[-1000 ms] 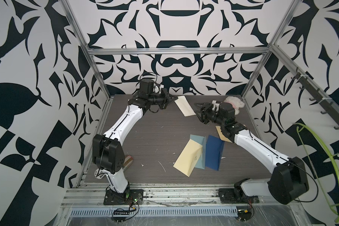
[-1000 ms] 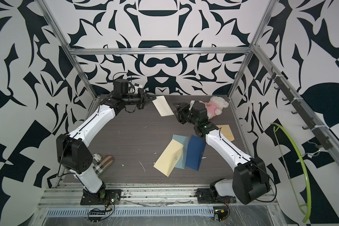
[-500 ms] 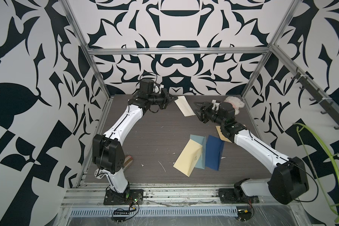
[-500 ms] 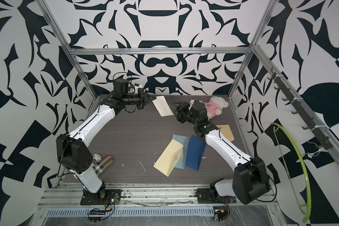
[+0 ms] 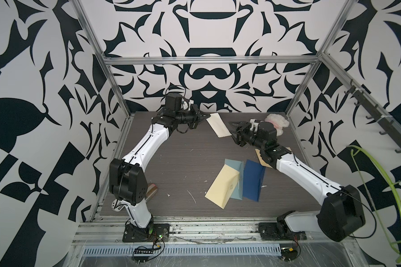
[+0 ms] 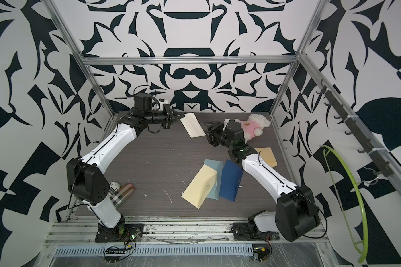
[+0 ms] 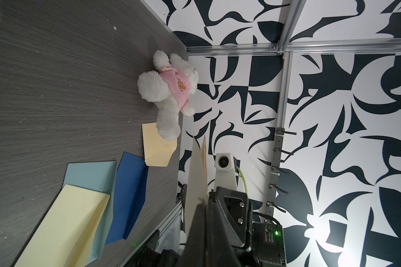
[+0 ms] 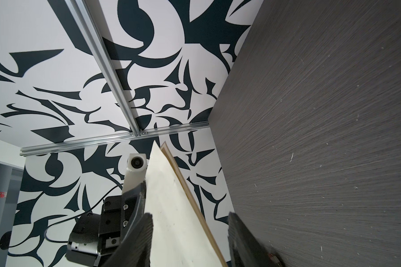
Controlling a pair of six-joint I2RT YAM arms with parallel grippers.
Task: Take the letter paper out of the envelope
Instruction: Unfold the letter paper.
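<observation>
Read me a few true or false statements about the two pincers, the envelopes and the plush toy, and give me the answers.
1. The left pincer is shut on the cream envelope, holding it in the air. True.
2. The right pincer is clamped shut. False: its jaws stand apart, with the cream envelope's end between them.
3. The plush toy wears a blue shirt. False: the shirt is pink.
4. The yellow envelope lies partly on the light blue envelope. True.

Left end effector [image 5: 205, 115] clamped, right end effector [image 5: 233, 131] spread.
</observation>
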